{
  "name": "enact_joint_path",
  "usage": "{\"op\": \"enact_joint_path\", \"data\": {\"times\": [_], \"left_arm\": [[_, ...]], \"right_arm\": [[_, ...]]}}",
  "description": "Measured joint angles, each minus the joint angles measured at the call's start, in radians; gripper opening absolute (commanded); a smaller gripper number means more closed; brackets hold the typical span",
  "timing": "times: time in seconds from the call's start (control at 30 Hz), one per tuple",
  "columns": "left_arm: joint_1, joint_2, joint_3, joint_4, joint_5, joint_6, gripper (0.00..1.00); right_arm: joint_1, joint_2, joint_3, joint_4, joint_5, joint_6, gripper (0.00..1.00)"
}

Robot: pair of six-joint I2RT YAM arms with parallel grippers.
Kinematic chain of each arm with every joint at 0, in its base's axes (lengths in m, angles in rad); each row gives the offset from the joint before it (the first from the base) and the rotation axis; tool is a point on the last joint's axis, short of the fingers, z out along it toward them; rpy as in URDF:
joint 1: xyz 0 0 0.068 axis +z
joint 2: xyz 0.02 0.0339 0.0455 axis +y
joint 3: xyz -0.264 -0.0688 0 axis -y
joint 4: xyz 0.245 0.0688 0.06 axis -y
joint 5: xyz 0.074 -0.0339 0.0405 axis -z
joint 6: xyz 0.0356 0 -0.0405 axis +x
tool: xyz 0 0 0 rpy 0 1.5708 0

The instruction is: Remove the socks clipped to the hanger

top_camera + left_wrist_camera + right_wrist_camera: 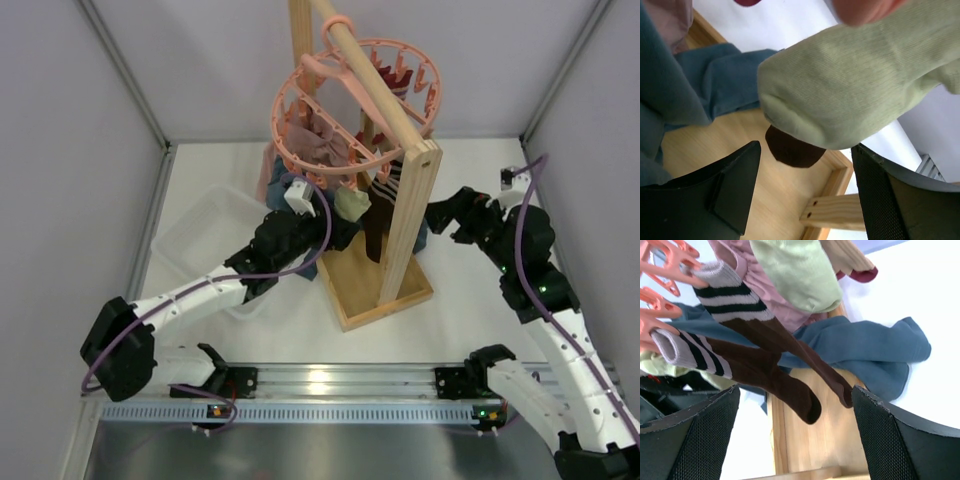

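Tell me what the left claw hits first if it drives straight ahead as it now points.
Most likely the pale sock, hanging just ahead of the open left claw; depth is hard to judge, but nothing shows nearer.

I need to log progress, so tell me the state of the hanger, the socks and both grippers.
hanger: hung on the wooden rack, socks attached.
dark brown socks: clipped by their cuffs, hanging.
pale sock: hanging, toe at the left gripper mouth, ungripped.
left gripper: open.
right gripper: open, holding nothing.
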Motion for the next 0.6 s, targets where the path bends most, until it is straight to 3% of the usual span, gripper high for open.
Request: {"op": "enact_joint_path", "data": {"times": [0.13,0.23,0.27,0.4,0.5,0.6], "left_arm": [[0.0,0.032,0.006,0.061,-0.003,0.006,0.7],[0.0,0.059,0.009,0.1,0.016,0.008,0.55],[0.0,0.063,0.009,0.108,0.019,0.009,0.41],[0.0,0.066,0.009,0.153,0.035,0.011,0.11],[0.0,0.062,0.009,0.174,0.04,0.014,0.0],[0.0,0.043,0.008,0.18,0.046,0.016,0.0]], "right_arm": [[0.0,0.017,0.0,-0.016,-0.029,-0.012,0.88],[0.0,0.047,0.0,-0.027,-0.052,-0.019,0.89],[0.0,0.052,-0.001,-0.031,-0.059,-0.019,0.88],[0.0,0.051,-0.011,-0.031,-0.087,-0.019,0.88],[0.001,0.043,-0.019,-0.035,-0.097,-0.02,0.88],[0.001,0.007,-0.023,-0.051,-0.093,-0.025,0.88]]}}
